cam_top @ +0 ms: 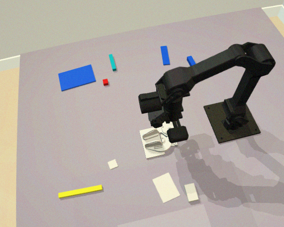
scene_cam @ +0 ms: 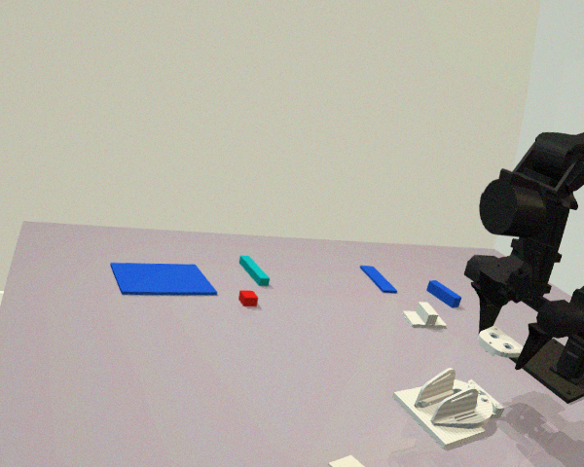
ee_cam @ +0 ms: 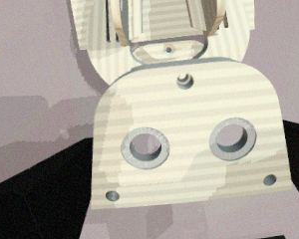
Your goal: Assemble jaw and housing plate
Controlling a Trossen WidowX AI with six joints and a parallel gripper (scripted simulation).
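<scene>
The white housing plate (cam_top: 167, 127) (scene_cam: 493, 342) (ee_cam: 189, 107) hangs in the air above the pin end of the base, with two large ringed holes facing up. My gripper (scene_cam: 501, 347) (ee_cam: 184, 139) is shut on its side edges, one finger at each side. The white ribbed base (cam_top: 155, 155) (scene_cam: 408, 396) lies below on the table. On it stand two upright jaws, one jaw (cam_top: 150, 135) (scene_cam: 437, 385) beside the other jaw (cam_top: 154, 144) (scene_cam: 456, 406), roughly parallel with a gap between. The plate hides the gear teeth, pins and stubs in the wrist view; meshing cannot be told.
A small white stand (scene_cam: 426, 313) is near a blue bar (scene_cam: 443, 293). A blue sheet (cam_top: 76, 77), teal bar (cam_top: 112, 62), red cube (cam_top: 105, 82) and blue strip (cam_top: 165, 55) lie toward the back. A yellow bar (cam_top: 80, 191) and white pieces, including a white block (cam_top: 191, 192), lie in front.
</scene>
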